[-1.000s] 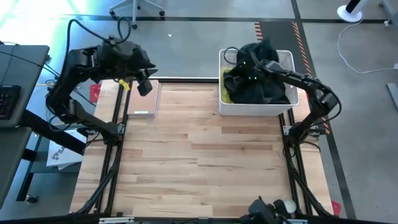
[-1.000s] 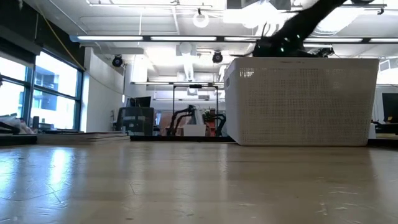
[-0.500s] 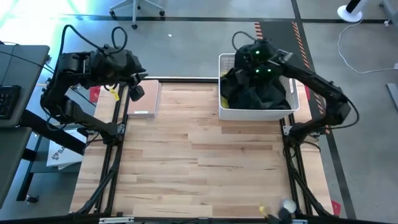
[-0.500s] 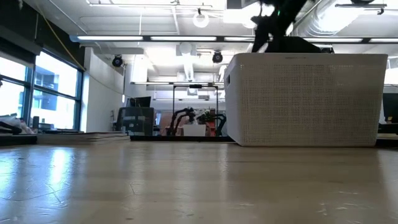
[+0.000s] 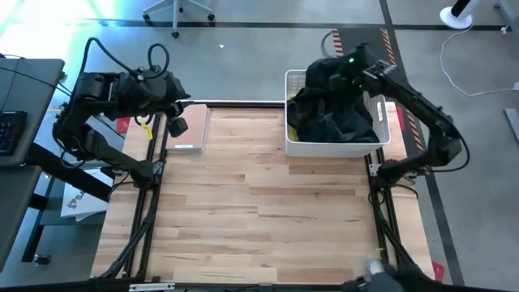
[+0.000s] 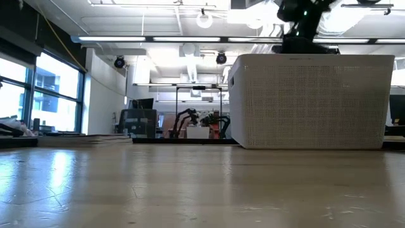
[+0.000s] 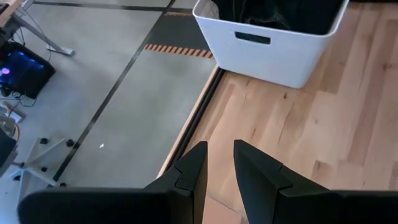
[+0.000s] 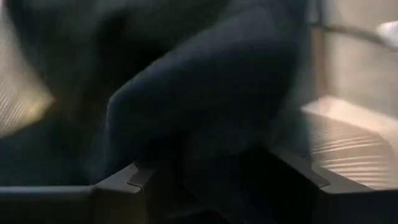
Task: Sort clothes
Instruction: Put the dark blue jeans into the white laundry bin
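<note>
A white perforated basket (image 5: pixel 375 138) is seen at the far right corner of the wooden surface (image 5: pixel 259 203), and it is heaped with clothes (image 5: pixel 336 113). Mostly black garments are piled above the rim, with a neon yellow garment (image 5: pixel 297 132) tucked against the basket's left wall. The right hand (image 5: pixel 350 71) is poised over the far side of the heap, its arm reaching in from the right edge of the surface. In the right wrist view a fold of black fabric (image 8: pixel 205 93) is gripped between the two dark fingers (image 8: pixel 118 193), so the right hand is clenched on a black garment. From the low view, the basket's mesh wall (image 6: pixel 310 101) is seen side-on, with dark cloth and the hand just above the rim.

Over at the far left corner, the left hand (image 5: pixel 176 123) is held beside a flat pale book-like object (image 5: pixel 188 130) lying on the surface. Its fingers (image 7: pixel 189 177) are shown in the left wrist view standing a narrow gap apart, with nothing between them; it is released and empty, well apart from the basket.
</note>
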Available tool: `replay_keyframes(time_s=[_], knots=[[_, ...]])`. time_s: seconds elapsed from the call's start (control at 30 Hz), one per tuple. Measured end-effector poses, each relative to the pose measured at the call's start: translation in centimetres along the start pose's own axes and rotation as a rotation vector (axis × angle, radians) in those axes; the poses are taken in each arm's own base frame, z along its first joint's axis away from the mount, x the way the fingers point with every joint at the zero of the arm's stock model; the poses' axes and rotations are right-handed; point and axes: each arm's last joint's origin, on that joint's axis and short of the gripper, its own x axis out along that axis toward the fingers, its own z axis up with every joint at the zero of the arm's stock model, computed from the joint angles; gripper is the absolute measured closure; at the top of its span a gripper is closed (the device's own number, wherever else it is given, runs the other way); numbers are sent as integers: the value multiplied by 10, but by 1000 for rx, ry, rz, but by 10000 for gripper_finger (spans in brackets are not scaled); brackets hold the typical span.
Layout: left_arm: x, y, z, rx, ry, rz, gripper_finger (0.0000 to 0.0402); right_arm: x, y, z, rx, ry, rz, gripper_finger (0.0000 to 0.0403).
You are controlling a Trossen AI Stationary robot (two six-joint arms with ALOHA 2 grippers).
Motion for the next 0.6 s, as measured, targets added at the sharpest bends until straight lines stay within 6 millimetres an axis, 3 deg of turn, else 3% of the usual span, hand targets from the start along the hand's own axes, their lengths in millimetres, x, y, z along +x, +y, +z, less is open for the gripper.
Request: replay_keyframes(time_s=[0.1,0.4,0.5,0.6], knots=[[5,-4,-1,16,22,2,326,21,15,-20,-97,120,124,194],[35,-23,-10,74,147,9,326,93,32,-101,-119,402,127,194],[39,-28,-12,96,161,12,326,97,31,-106,-132,438,142,194],[40,-30,-12,109,155,40,326,85,33,-96,-157,434,145,194]])
